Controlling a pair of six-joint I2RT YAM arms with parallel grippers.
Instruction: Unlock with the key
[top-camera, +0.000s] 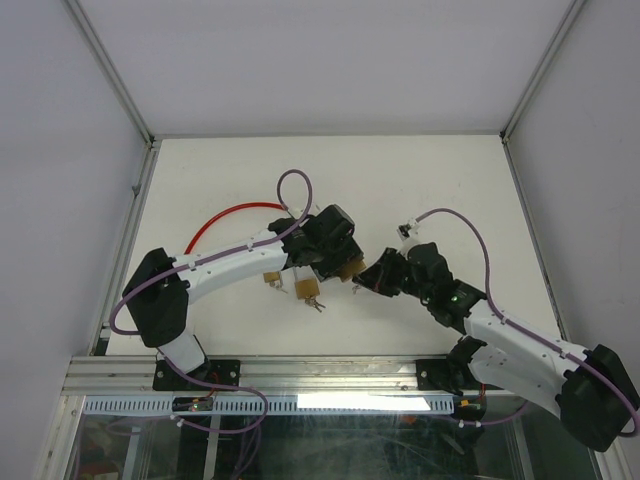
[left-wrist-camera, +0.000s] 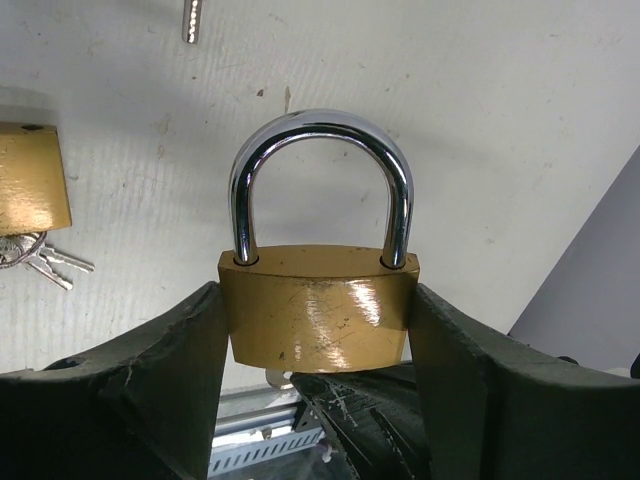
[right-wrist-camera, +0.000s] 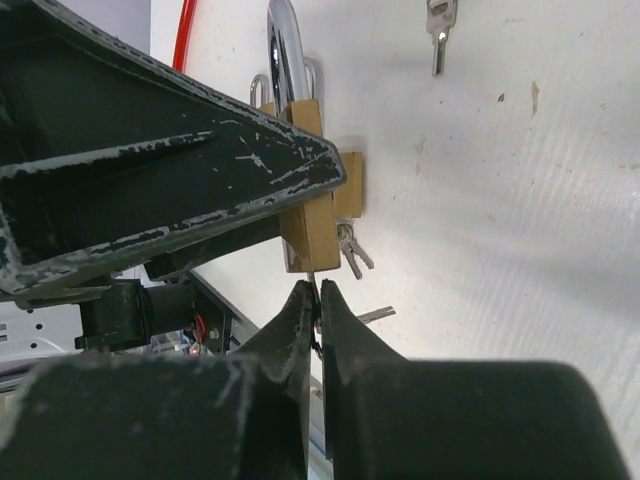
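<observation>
My left gripper (left-wrist-camera: 318, 335) is shut on a brass padlock (left-wrist-camera: 318, 310) and grips its body by both sides. The padlock's steel shackle (left-wrist-camera: 320, 150) is closed and points away from the wrist. In the top view this padlock (top-camera: 349, 267) hangs above the table's middle, between the left gripper (top-camera: 338, 256) and the right gripper (top-camera: 366, 279). My right gripper (right-wrist-camera: 317, 300) is shut on a thin key (right-wrist-camera: 314, 284). The key's tip is at the bottom face of the held padlock (right-wrist-camera: 312, 225); how deep it sits is hidden.
Two other brass padlocks (top-camera: 273, 280) (top-camera: 307, 292) lie on the table under the left arm, both with keys (left-wrist-camera: 45, 262) attached. Loose keys (right-wrist-camera: 438, 22) (right-wrist-camera: 372, 316) lie on the white table. A red cable (top-camera: 228, 215) curves behind the left arm.
</observation>
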